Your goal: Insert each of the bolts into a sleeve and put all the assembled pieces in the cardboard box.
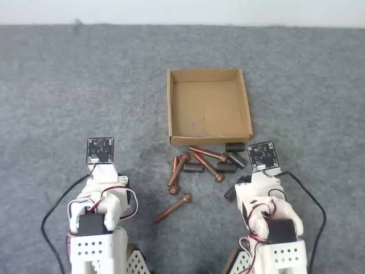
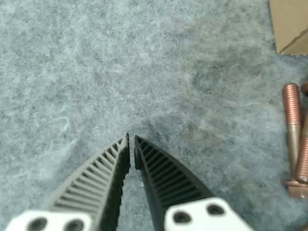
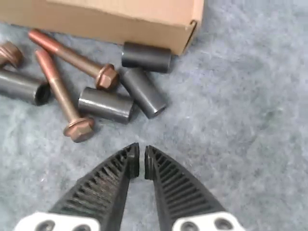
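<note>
Left gripper (image 2: pixel 131 140): jaws all but closed, empty. Right gripper (image 3: pixel 142 151): same, empty; black sleeve (image 3: pixel 105 104) just ahead of tips.

Cardboard box (image 1: pixel 208 139): shallow, open top, upright, nothing inside. Five copper bolts (image 1: pixel 206 153) with flanged hex heads, all lying flat, none sleeved. Four cluster at the box's 6 o'clock; lone bolt (image 1: pixel 173 207) lies apart at 7 o'clock. Four dark tubular sleeves (image 1: pixel 193 167) lie on their sides among the clustered bolts, one sleeve (image 1: pixel 235 146) just beside the box's 5 o'clock corner.
</note>
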Motion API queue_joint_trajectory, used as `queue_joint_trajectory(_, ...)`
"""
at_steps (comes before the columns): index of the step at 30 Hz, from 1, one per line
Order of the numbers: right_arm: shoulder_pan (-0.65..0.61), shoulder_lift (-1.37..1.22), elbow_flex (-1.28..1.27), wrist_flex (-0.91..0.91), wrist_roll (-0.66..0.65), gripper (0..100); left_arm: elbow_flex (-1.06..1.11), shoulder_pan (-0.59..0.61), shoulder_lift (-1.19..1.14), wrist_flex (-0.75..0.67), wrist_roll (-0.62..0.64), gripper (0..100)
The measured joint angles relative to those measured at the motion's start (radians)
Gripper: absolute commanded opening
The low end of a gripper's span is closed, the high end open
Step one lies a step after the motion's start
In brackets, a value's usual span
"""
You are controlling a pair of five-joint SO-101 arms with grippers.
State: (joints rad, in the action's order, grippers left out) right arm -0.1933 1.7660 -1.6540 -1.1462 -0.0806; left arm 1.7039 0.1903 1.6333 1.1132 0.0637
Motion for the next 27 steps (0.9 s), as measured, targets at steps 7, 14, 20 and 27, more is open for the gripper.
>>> queue_joint_trajectory(7,-0.034,0.0,0.0,0.0,0.112,13.1,0.0,0.0,0.0,0.0,0.0,1)
queue_joint_trajectory(14,-0.032,0.0,0.035,0.006,0.126,1.7,0.0,0.0,0.0,0.0,0.0,1)
queue_joint_trajectory(20,-0.034,0.0,0.048,0.006,0.126,1.7,0.0,0.0,0.0,0.0,0.0,1)
queue_joint_trajectory(27,-0.017,0.0,0.064,-0.009,0.127,2.0,0.0,0.0,0.0,0.0,0.0,1)
